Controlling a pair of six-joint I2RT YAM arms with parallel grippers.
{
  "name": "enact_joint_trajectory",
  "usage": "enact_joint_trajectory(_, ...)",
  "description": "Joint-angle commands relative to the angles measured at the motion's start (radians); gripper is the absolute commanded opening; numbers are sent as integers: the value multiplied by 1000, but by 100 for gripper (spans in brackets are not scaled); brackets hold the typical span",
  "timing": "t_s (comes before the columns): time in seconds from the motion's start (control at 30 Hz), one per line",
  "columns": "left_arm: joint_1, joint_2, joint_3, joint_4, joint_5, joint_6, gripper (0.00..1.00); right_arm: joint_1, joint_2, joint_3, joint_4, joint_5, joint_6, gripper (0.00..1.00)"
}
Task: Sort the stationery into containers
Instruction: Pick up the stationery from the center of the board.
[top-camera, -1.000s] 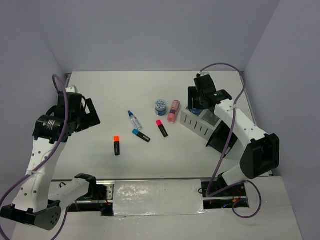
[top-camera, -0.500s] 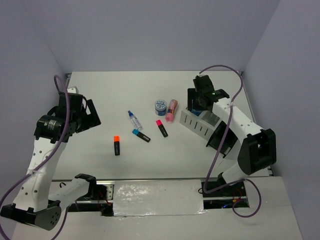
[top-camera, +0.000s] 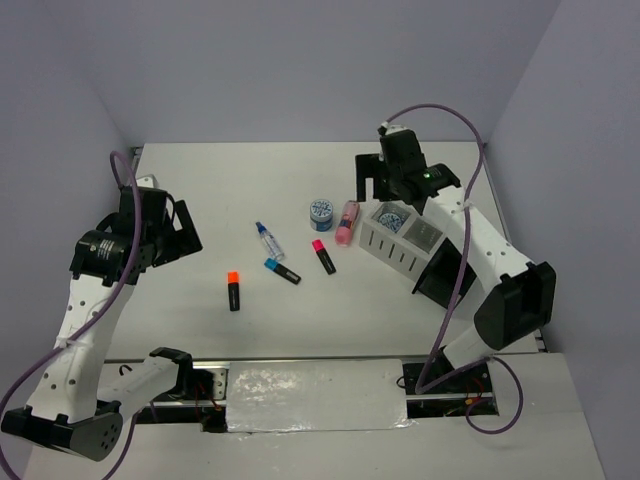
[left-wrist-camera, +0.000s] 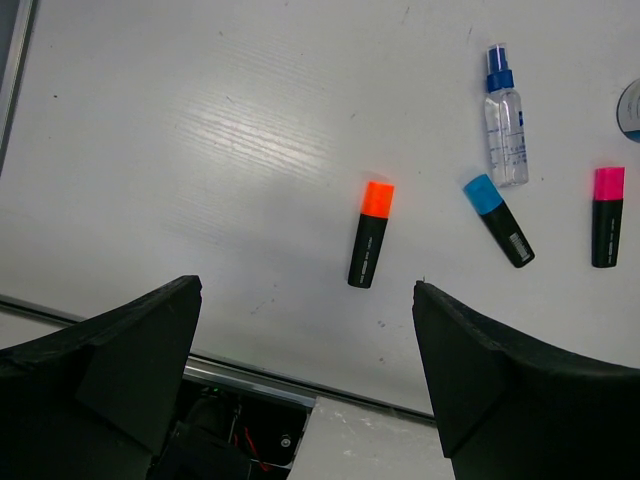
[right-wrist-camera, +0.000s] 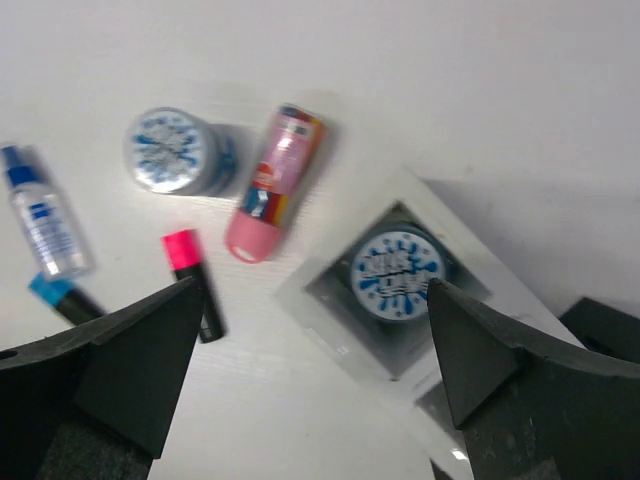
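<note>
One round blue tin (top-camera: 391, 219) lies in a compartment of the white slotted box (top-camera: 396, 253); the right wrist view shows this tin (right-wrist-camera: 398, 275) inside the box (right-wrist-camera: 330, 305). My right gripper (top-camera: 384, 182) hangs open and empty above the box's far left corner (right-wrist-camera: 313, 288). The second blue tin (top-camera: 321, 211) and the pink tube (top-camera: 347, 222) lie just left of the box. The pink highlighter (top-camera: 323, 256), blue highlighter (top-camera: 282, 271), orange highlighter (top-camera: 234, 290) and clear bottle (top-camera: 268, 240) lie mid-table. My left gripper (top-camera: 180, 230) is open and empty, high over the left side (left-wrist-camera: 306, 288).
The black box (top-camera: 446, 277) stands right of the white box, partly hidden by my right arm. The table's near edge with a metal rail (left-wrist-camera: 250, 378) shows under my left gripper. Side walls close in on both sides.
My right gripper has lifted away from the white box and swung left and back. The blue tin now shows in the compartment. The left arm has not moved.
</note>
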Motion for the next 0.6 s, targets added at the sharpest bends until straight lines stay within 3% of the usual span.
enact_joint_trajectory(0.0,7,-11,4,26,5,18,99,91,16,116,54,-69,-62,100)
enact_joint_trajectory(0.27,7,1,19,18,19,30,99,197,429,470,-32,-42,-119,100)
enact_joint_trajectory(0.57,7,15,21,-3,-27,44,99,211,613,535,-20,-66,-190,100)
